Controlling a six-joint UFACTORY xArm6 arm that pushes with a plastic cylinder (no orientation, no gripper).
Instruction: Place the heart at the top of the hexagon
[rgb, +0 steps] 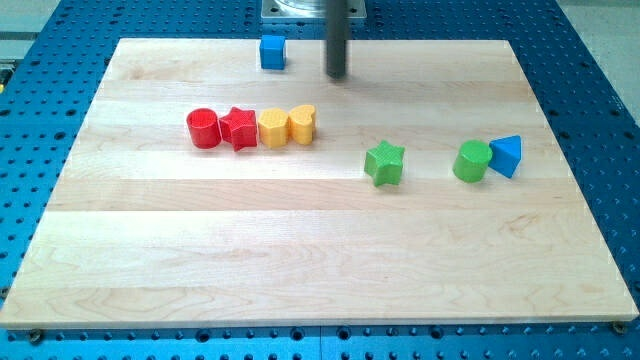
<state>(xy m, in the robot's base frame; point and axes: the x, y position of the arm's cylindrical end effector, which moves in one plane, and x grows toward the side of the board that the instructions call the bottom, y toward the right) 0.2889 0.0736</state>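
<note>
Nearest the camera sits the green star (384, 163), right of centre. Upper left, the yellow heart (302, 124) touches the yellow hexagon (272, 128) on its left side. My tip (336, 75), a plain rod, stands apart, at top centre, touching nothing.

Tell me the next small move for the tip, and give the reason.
Probably slide my tip toward the view's bottom and slightly left, to the right side of the yellow heart. The heart sits touching the yellow hexagon on its left, at the end of a row with the red star and red cylinder; it must first be separated before going above the hexagon.
</note>
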